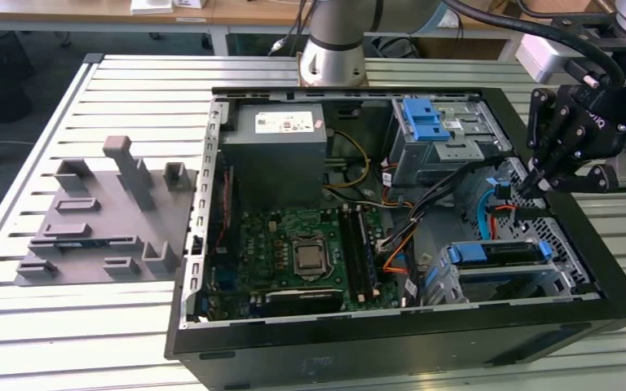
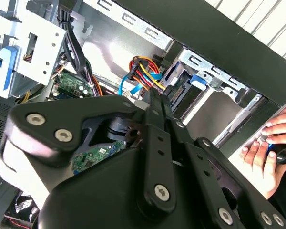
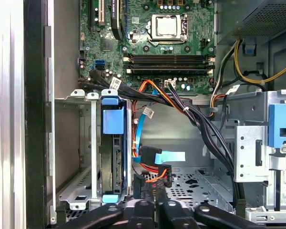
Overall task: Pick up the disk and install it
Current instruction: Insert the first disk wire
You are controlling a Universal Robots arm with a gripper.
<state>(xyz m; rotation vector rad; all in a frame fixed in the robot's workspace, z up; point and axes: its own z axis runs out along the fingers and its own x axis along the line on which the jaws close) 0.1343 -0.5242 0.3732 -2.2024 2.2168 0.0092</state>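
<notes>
The disk (image 1: 495, 254) stands on edge in the metal drive cage at the case's front corner, on the exterior view's right. Its blue carrier tab shows on top in the first wrist view, where the disk (image 3: 112, 157) fills one slot. The same blue tab marks the disk (image 2: 196, 79) in the second wrist view. My gripper (image 1: 526, 189) hangs inside the open case just beside that cage, apart from the disk. Its black fingers (image 3: 148, 210) are pressed together, so the gripper (image 2: 155, 98) is shut and holds nothing that I can see. It sits close to the black cable plugs (image 3: 151, 181).
A grey power-supply box (image 1: 280, 134), the green motherboard (image 1: 302, 252) and a second cage with blue latches (image 1: 427, 122) crowd the case. Orange, blue and black cables (image 3: 152, 98) run past the fingers. A person's hand (image 2: 271, 143) rests outside the case wall. A grey fixture (image 1: 101, 216) lies on the table.
</notes>
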